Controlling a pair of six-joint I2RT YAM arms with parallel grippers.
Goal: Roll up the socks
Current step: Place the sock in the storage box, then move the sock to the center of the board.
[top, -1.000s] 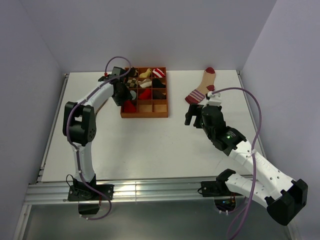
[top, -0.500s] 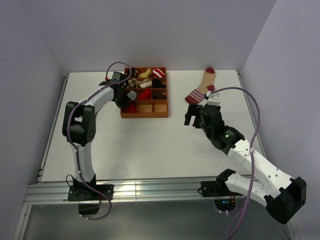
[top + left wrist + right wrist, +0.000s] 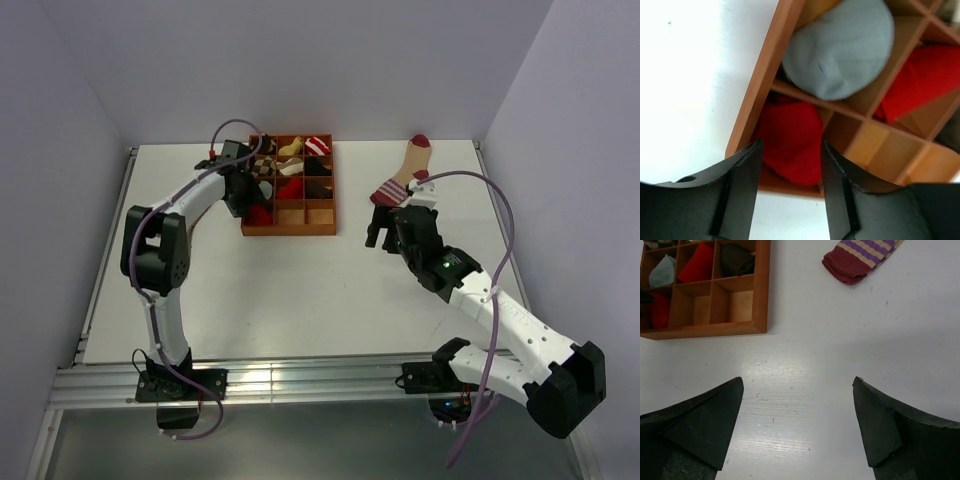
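Fingers, left [image 3: 740,190]: parted, straddling the red sock; no clamp seen on it.
Fingers, right [image 3: 700,415]: spread wide, holding nothing, hovering over bare desk [image 3: 250,300].
Red sock [image 3: 790,142]: bundled in the near-left corner compartment of the wooden tray [image 3: 290,230], beside a grey-blue bundle [image 3: 840,50] in the next compartment.
Striped sock [image 3: 405,172]: flat and unrolled on the desk at the far right, beyond the right fingers, well apart from the tray.
Brown sock: not picked out with certainty among the tray contents.
Done: red sock judged rolled and stowed.
Outstanding: striped sock not yet rolled or stowed; near compartments vacant to receive it.
Progress: judged partway, the right arm best placed for the striped sock.
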